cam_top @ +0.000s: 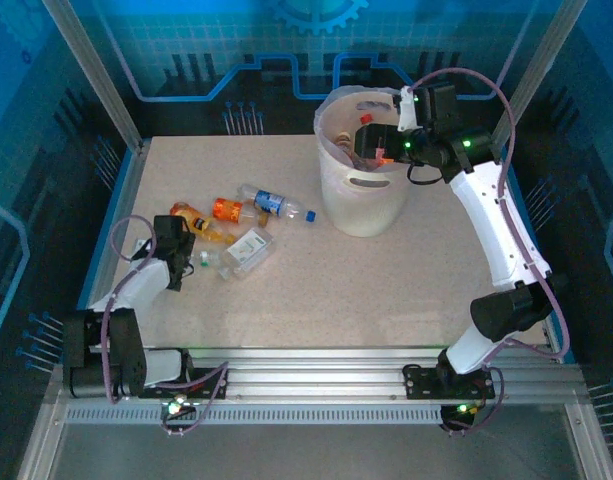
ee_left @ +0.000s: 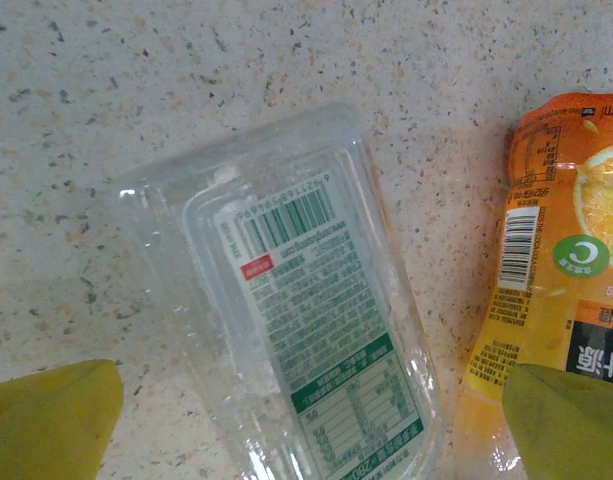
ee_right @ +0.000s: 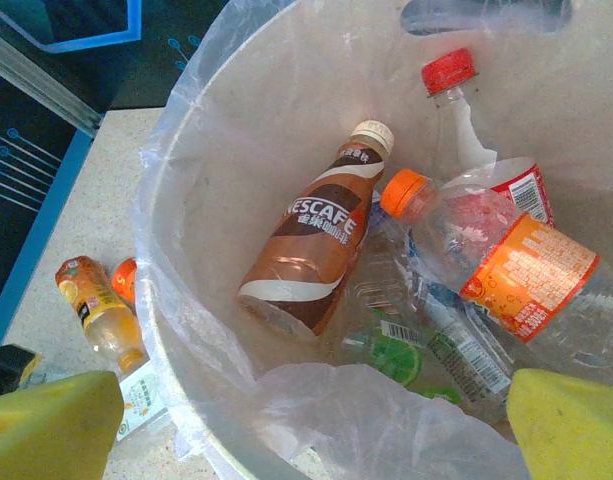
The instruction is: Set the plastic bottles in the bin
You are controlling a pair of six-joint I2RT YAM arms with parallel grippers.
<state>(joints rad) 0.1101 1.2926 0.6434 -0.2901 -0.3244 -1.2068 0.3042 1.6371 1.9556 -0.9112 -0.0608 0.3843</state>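
1. Left gripper (ee_left: 306, 430) wide open, empty, above clear bottle (ee_left: 296, 300) on table (ee_left: 136, 100); orange bottle (ee_left: 551, 260) beside.
2. Right gripper (ee_right: 316, 430) gaping, empty, over bin (ee_right: 206, 200).
3. I'd straddle clear bottle's narrow width only.

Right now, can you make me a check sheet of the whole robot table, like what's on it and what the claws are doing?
Surface: speckled beige table, mostly bare.
Job's things: about four plastic bottles lie left of the bin; several more, including a brown bottle, are already inside it.
Clutter: nothing seen.
Grippers: left gripper open, low over a clear flat bottle; right gripper open above the bin.
Cables: a purple cable loops along each arm, away from the bottles.
Surroundings: blue patterned walls and a metal frame.
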